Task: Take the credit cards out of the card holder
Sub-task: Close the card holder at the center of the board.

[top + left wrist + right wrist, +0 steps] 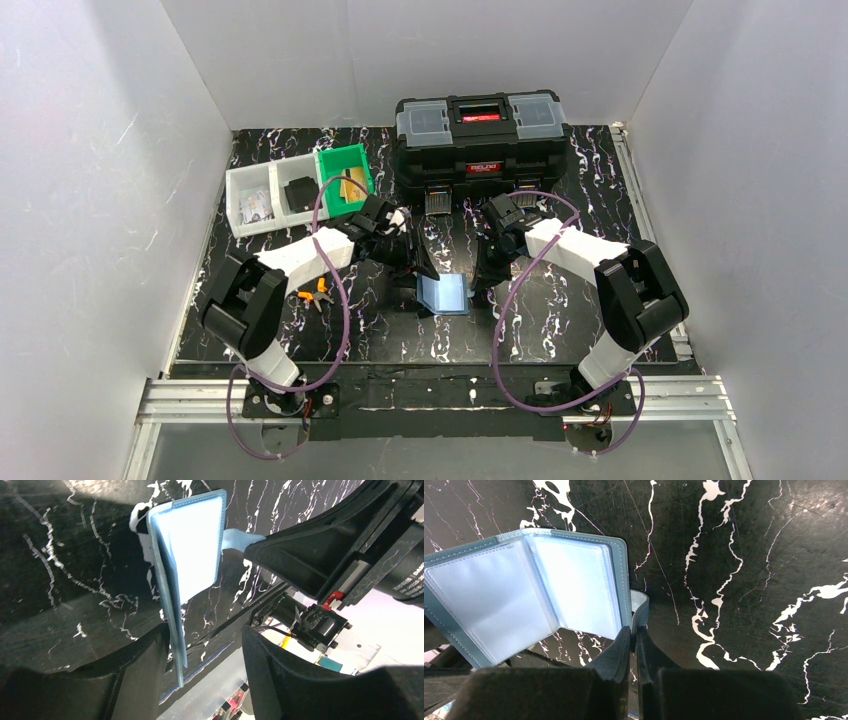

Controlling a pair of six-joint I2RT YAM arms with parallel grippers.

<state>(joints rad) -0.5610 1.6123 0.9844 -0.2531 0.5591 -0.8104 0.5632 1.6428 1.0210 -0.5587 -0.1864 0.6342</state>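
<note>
Card holder (445,294), open at table (560,330) centre betw. arms: R gripper (634,639) jaws pinching its right edge, L gripper (205,631) jaws spread w/ its left leaf between them.

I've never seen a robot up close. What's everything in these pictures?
card holder: one, teal-blue with pale clear pockets that look empty, open at table centre
toolbox: one, black, back centre
green bin: one, back left, something tan inside
white tray: one, two compartments, left of the green bin
orange-handled tool: one, beside the left arm
table: one, black with white veins
left gripper: one, black, open, card holder's edge between its fingers
right gripper: one, black, shut on the card holder's edge
</note>
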